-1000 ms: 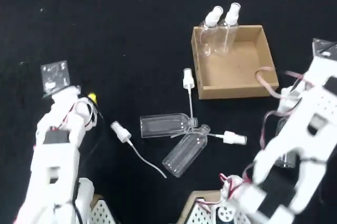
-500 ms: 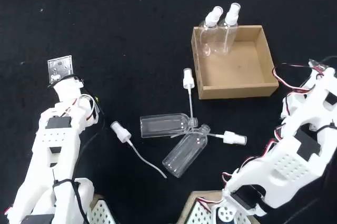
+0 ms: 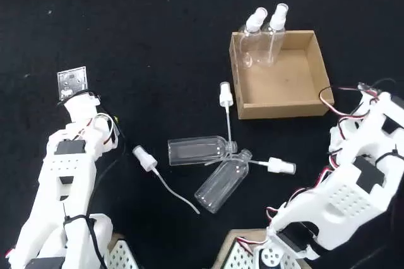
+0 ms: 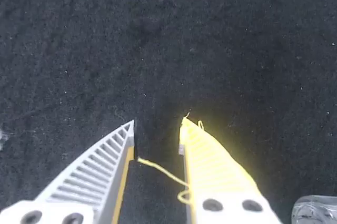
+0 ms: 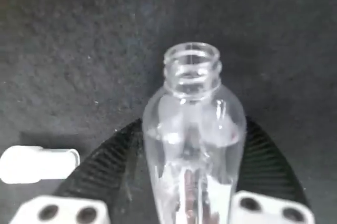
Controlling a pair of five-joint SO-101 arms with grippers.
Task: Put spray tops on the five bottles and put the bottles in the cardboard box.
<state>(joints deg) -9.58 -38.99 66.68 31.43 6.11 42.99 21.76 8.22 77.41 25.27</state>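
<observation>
Bottle (image 5: 192, 124), uncapped, between the right jaws

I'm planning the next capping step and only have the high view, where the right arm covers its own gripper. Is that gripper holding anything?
Observer: Not yet. In the right wrist view, the right gripper is closing on a clear bottle.
Operator: Does that bottle have a spray top on it?
Observer: No. Its threaded neck is bare and open.
Operator: And the left gripper?
Observer: The left gripper is slightly open and holds nothing. It is over the bare black table.
</observation>
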